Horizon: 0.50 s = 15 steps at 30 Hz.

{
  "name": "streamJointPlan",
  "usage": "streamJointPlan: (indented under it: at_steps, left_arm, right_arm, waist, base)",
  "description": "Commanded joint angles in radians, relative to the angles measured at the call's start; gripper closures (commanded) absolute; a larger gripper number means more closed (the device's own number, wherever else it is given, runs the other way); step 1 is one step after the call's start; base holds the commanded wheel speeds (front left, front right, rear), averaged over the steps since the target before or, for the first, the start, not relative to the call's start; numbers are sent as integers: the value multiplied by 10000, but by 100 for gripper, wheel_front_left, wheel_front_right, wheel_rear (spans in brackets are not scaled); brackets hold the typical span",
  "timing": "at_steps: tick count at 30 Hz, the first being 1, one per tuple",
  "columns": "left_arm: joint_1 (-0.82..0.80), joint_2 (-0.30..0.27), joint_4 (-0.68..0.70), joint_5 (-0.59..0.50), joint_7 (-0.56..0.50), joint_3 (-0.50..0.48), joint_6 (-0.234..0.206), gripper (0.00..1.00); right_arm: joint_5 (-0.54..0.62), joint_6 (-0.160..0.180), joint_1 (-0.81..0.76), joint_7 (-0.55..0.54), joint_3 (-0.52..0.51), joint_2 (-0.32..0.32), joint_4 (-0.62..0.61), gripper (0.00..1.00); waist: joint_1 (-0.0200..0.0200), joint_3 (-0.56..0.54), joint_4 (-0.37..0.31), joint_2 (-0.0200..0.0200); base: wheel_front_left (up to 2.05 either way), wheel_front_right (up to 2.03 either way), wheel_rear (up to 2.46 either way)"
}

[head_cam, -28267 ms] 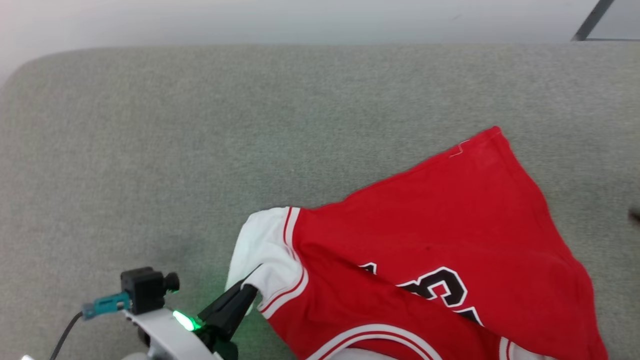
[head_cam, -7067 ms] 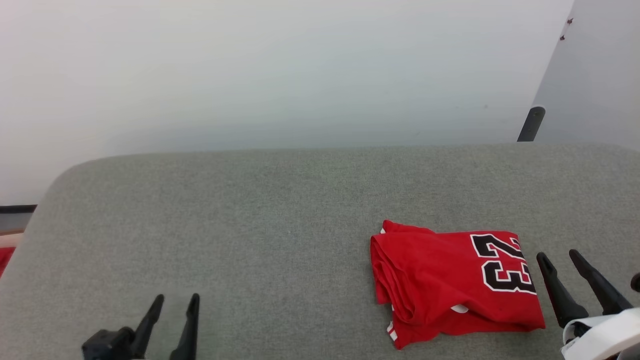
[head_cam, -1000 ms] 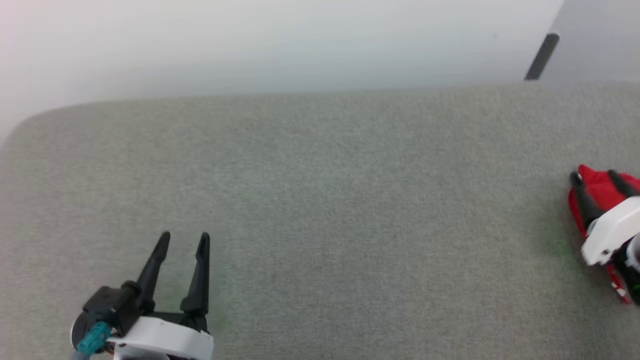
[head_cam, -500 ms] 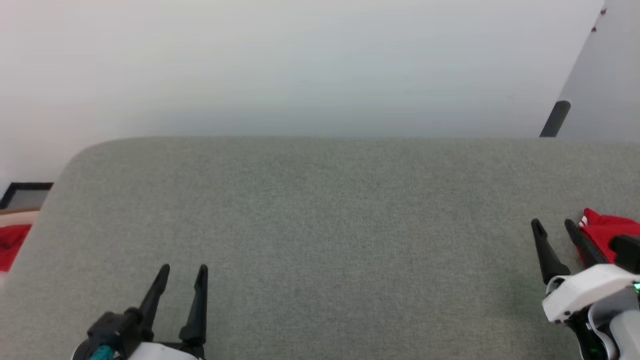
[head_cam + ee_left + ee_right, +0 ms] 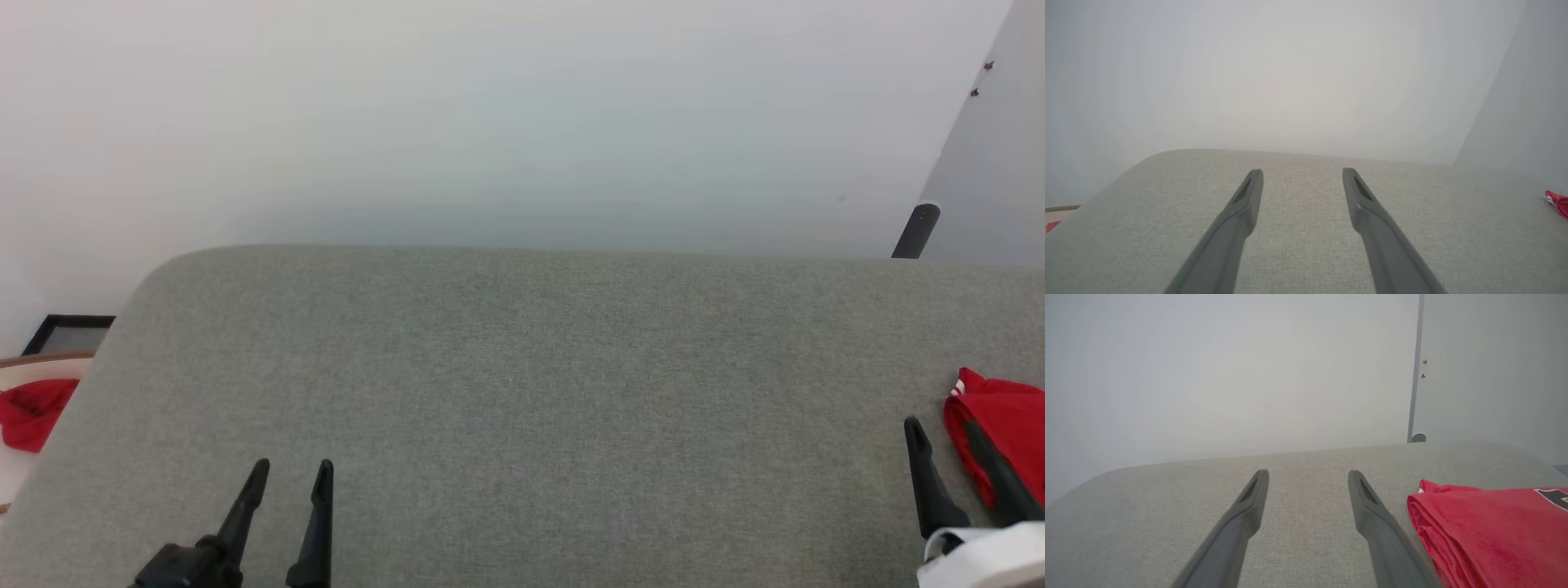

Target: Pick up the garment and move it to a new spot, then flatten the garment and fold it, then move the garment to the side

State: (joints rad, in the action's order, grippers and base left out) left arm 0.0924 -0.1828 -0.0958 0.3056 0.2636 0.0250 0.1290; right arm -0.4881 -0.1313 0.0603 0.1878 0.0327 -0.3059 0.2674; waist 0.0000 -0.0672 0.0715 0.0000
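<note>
The garment (image 5: 1006,420) lies folded, a red bundle, at the far right of the grey padded surface (image 5: 522,384), cut off by the head view's edge. In the right wrist view the garment (image 5: 1494,535) shows stacked red folds and a corner of the black number. My right gripper (image 5: 939,425) stands open just left of the bundle, nothing between its fingers; its right finger crosses in front of the red cloth. The right gripper (image 5: 1308,473) has only grey fabric in its gap. My left gripper (image 5: 292,467) is open at the lower left, far from the garment. The left gripper (image 5: 1302,173) is empty.
A small plain red cloth scrap (image 5: 31,412) lies on a pale tan-rimmed surface beyond the left edge, next to a dark frame (image 5: 69,333). A dark pole (image 5: 914,233) stands at the back right by the pale wall. The padded surface's far edge is rounded.
The head camera has tilted up. My right gripper, which was open beside the garment a second ago, is still beside it, open. The garment stays folded.
</note>
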Motion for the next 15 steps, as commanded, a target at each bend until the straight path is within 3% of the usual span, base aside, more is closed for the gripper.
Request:
streamJointPlan:
  at_steps: [1,9,15]
  left_arm:
    - [156,-92,158,-99,3,22,20,0]
    - [855,-225,771,15,3,-199,20,0]
    - [1205,-160,974,63,5,-344,17,0]
  right_arm:
    - [141,12,-389,-125,-259,186,-390,0]
    - [745,12,-1875,-810,-1173,1095,-2410,0]
    - [971,12,-2330,-1165,-1501,1531,-3254,0]
  waist:
    - [0,-41,52,0]
    - [0,-66,30,0]
    - [0,-36,-34,0]
  base:
    - [0,0,0]
    - [0,0,0]
    - [0,0,0]
